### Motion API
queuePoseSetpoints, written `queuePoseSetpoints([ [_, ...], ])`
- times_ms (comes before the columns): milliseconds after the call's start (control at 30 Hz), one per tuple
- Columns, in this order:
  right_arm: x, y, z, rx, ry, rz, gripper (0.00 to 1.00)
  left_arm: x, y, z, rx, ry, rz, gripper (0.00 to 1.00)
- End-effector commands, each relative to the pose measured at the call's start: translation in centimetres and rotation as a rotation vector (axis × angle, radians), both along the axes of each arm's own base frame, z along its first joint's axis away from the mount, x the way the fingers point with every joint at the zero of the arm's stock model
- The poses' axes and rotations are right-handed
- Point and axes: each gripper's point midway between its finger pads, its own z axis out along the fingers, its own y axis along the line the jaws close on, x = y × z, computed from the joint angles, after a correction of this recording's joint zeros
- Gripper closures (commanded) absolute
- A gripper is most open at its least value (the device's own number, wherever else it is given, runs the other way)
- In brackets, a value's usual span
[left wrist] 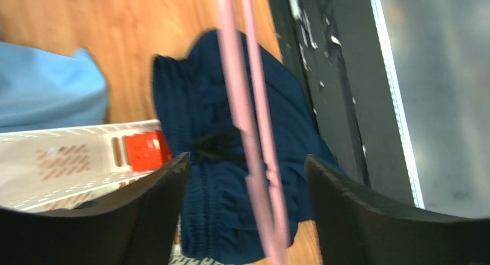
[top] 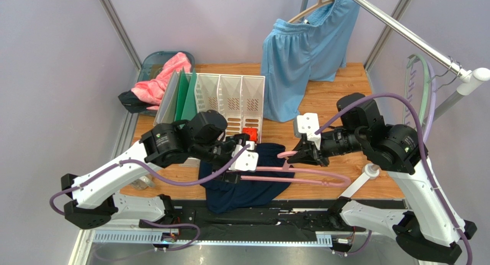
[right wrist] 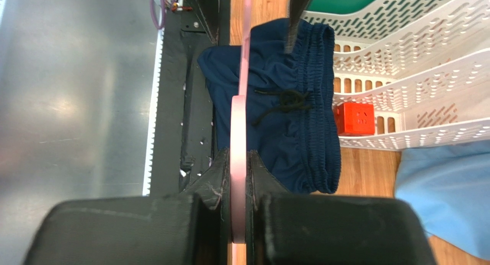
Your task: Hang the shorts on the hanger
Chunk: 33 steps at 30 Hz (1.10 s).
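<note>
- My left gripper (left wrist: 247,161), just in front of the white rack (top: 230,95), hangs open astride the hanger (right wrist: 239,124); closing here, I may pinch plastic, not cloth.
- The shorts (top: 253,190) lie bunched before the rack, under the hanger; they could snag its bars.
- Right of the rack, my right gripper (right wrist: 239,159) clamps the hanger; it could twist loose.

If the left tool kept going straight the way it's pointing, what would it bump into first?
Probably the hanger: its pink bars cross right in front of the open left tool, with the shorts behind them. Depth is hard to judge.
</note>
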Motion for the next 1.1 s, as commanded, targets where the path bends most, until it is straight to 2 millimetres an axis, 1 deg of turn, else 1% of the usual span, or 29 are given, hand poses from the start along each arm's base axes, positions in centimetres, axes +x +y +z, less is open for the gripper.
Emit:
queuePoseSetpoints([
  [0, 1.5, 0.1, 1.0, -0.002, -0.091, -0.058, 1.00, -1.7, 1.6, -3.1, 0.084, 0.090, -0.030, 0.27],
  [33, 1.6, 0.0, 1.0, -0.005, -0.083, -0.072, 1.00, -2.1, 1.8, -4.0, 0.102, 0.120, -0.031, 0.27],
  [100, 2.0, 0.1, 0.9, -0.014, -0.091, -0.085, 1.00, -2.7, 1.9, -4.2, 0.087, 0.158, -0.016, 0.27],
  [133, 2.0, 0.1, 0.8, -0.014, -0.089, -0.090, 1.00, -2.8, 2.0, -4.7, 0.096, 0.173, -0.013, 0.27],
  [167, 2.0, 0.2, 0.9, -0.011, -0.087, -0.090, 1.00, -2.6, 2.0, -4.9, 0.098, 0.171, 0.001, 0.31],
  [200, 2.0, 0.3, 1.0, 0.001, -0.093, -0.086, 1.00, -2.2, 1.8, -4.8, 0.089, 0.169, 0.032, 0.51],
  [233, 1.9, 0.4, 1.1, 0.010, -0.096, -0.082, 1.00, -1.3, 1.9, -4.9, 0.084, 0.166, 0.066, 0.61],
  [267, 1.8, 0.4, 1.2, 0.016, -0.098, -0.078, 1.00, -0.9, 1.9, -4.9, 0.079, 0.175, 0.086, 0.78],
  [300, 1.7, 0.4, 1.2, 0.022, -0.102, -0.077, 1.00, -0.4, 1.8, -4.7, 0.064, 0.194, 0.120, 0.86],
  [333, 1.7, 0.4, 1.2, 0.023, -0.100, -0.079, 1.00, 0.0, 1.8, -4.5, 0.047, 0.217, 0.138, 0.97],
  [367, 1.7, 0.4, 1.1, 0.024, -0.090, -0.089, 1.00, 0.2, 1.7, -4.2, 0.028, 0.230, 0.148, 1.00],
  [400, 1.7, 0.3, 0.8, 0.019, -0.082, -0.093, 0.93, 0.1, 1.8, -3.9, 0.011, 0.246, 0.143, 1.00],
  [433, 1.5, 0.2, 0.6, 0.019, -0.074, -0.095, 0.86, -0.7, 1.7, -3.3, -0.014, 0.274, 0.103, 1.00],
  [467, 1.6, 0.1, 0.5, 0.019, -0.070, -0.109, 0.78, -0.6, 1.8, -3.0, -0.033, 0.279, 0.101, 1.00],
  [500, 1.8, 0.2, 0.6, 0.038, -0.050, -0.139, 0.67, -0.8, 2.0, -2.3, -0.066, 0.268, 0.097, 1.00],
  [533, 1.7, -0.2, -0.1, 0.040, -0.042, -0.167, 0.49, -1.1, 2.1, -2.3, -0.079, 0.278, 0.099, 1.00],
  [567, 2.0, -0.4, -0.5, 0.040, -0.040, -0.201, 0.38, -1.1, 2.0, -1.8, -0.110, 0.266, 0.093, 1.00],
  [600, 2.1, -0.5, -0.3, 0.067, -0.040, -0.227, 0.23, -1.5, 2.3, -1.3, -0.135, 0.254, 0.084, 1.00],
  [633, 1.8, -1.0, -0.1, 0.087, -0.055, -0.241, 0.18, -1.8, 2.5, -1.4, -0.143, 0.261, 0.070, 1.00],
  [667, 1.9, -1.1, -1.1, 0.074, -0.048, -0.256, 0.15, -2.1, 2.6, -1.2, -0.153, 0.246, 0.049, 1.00],
  [700, 1.9, -1.3, -1.3, 0.076, -0.074, -0.241, 0.12, -2.3, 2.7, -1.1, -0.160, 0.247, 0.037, 1.00],
  [733, 1.5, -1.5, -1.8, 0.070, -0.081, -0.226, 0.12, -2.4, 2.8, -1.0, -0.162, 0.239, 0.027, 1.00],
  [800, 1.3, -1.3, -2.1, 0.068, -0.086, -0.202, 0.12, -2.3, 2.7, -1.1, -0.163, 0.229, 0.018, 1.00],
  [867, 0.9, -0.5, -2.0, 0.065, -0.050, -0.153, 0.17, -2.1, 2.6, -1.4, -0.142, 0.226, 0.011, 1.00],
  [900, 0.9, -0.2, -2.2, 0.054, -0.028, -0.144, 0.24, -2.0, 2.4, -1.6, -0.125, 0.240, 0.010, 1.00],
  [933, 0.9, 0.1, -2.3, 0.046, -0.017, -0.130, 0.29, -1.9, 2.3, -1.4, -0.122, 0.244, 0.012, 1.00],
  [967, 1.0, 0.5, -2.5, 0.029, 0.007, -0.116, 0.41, -1.8, 2.0, -1.7, -0.107, 0.257, 0.017, 1.00],
  [1033, 1.0, 0.8, -2.7, 0.016, 0.023, -0.094, 0.52, -1.6, 1.8, -1.3, -0.109, 0.258, 0.020, 1.00],
  [1067, 1.1, 1.0, -3.2, -0.004, 0.048, -0.090, 0.60, -1.4, 1.6, -1.4, -0.108, 0.261, 0.028, 1.00],
])
